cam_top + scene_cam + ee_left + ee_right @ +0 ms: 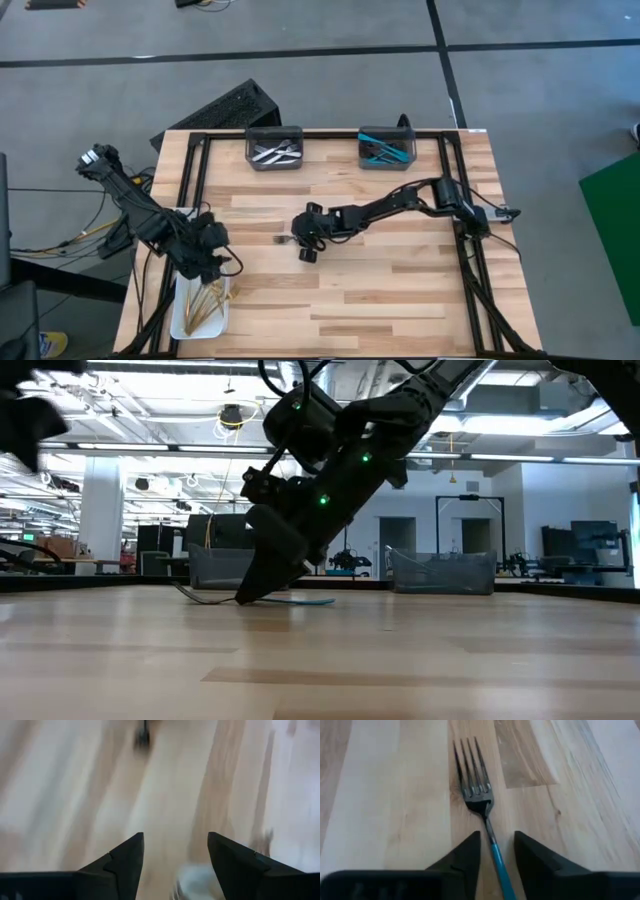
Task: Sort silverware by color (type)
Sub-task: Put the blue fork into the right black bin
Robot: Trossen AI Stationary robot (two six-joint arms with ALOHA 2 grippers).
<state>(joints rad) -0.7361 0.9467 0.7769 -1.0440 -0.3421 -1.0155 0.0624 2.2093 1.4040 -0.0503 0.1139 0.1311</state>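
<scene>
A fork (475, 795) with a turquoise-blue handle (500, 865) lies flat on the wooden table near its middle (283, 241), tines pointing away from my right gripper. My right gripper (497, 837) is open, tipped down at the table (248, 598). One finger stands on each side of the handle, with a narrow gap and no visible touch. My left gripper (175, 840) is open and hovers over bare wood beside the white tray (183, 318), which holds several gold forks (207, 303).
Two dark grey bins sit at the table's far edge: one (274, 148) holds silver utensils, the other (386, 149) holds turquoise-handled ones. A black metal frame (195, 170) runs along the table's sides. Bare wood lies between the two arms and toward the near edge.
</scene>
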